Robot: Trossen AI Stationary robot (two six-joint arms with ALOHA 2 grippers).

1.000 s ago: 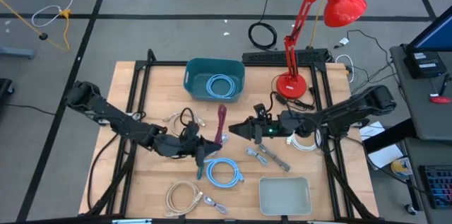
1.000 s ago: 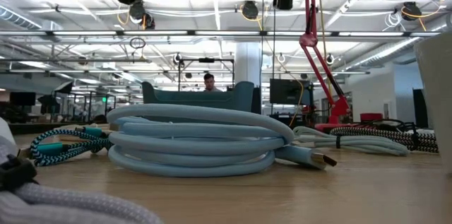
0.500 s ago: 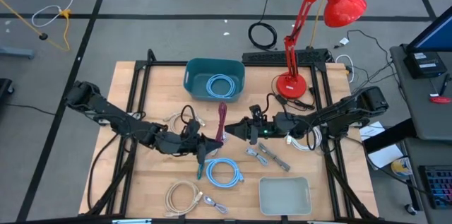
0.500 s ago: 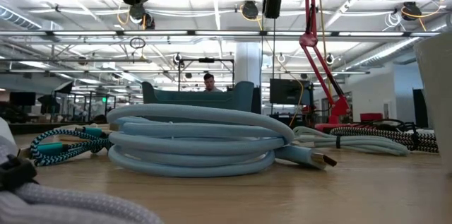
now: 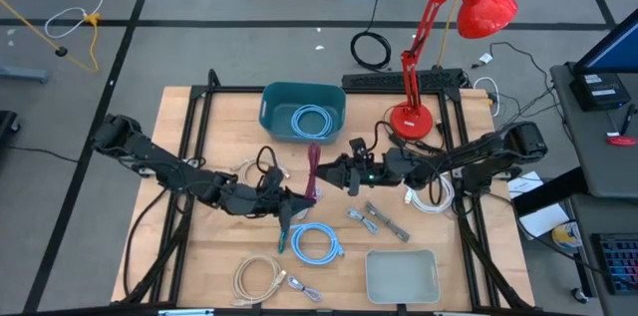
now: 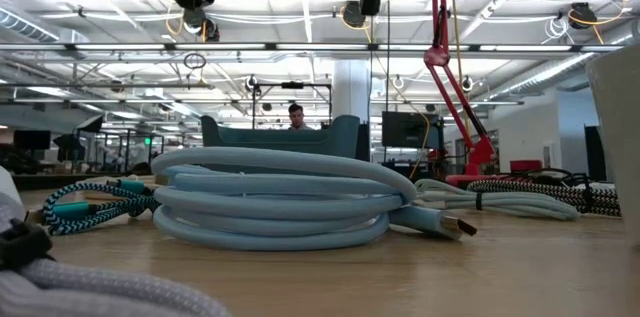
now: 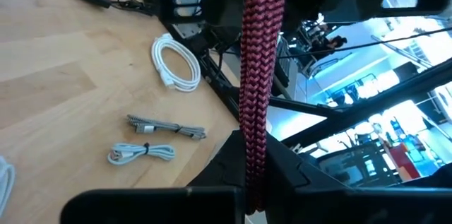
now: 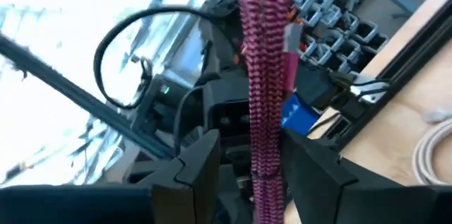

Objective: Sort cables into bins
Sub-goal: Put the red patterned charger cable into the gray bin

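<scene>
At 6 o'clock on your bench [image 5: 199,107] the pale grey tray [image 5: 401,275] sits beside a beige coil [image 5: 257,278]. Just beyond lies the light blue coil [image 5: 315,242], with grey pieces [image 5: 379,220] toward 4 o'clock. At the centre your left hand [image 5: 299,199] is clamped on the lower end of the maroon cable [image 5: 313,168], held upright above the bench. Your right hand [image 5: 334,170] comes in from 3 o'clock, its fingers [image 8: 198,164] spread either side of the cable, not closed on it. A white coil [image 5: 431,199] lies at 3 o'clock. At 12 o'clock the teal tub [image 5: 302,111] holds another blue coil [image 5: 314,120].
</scene>
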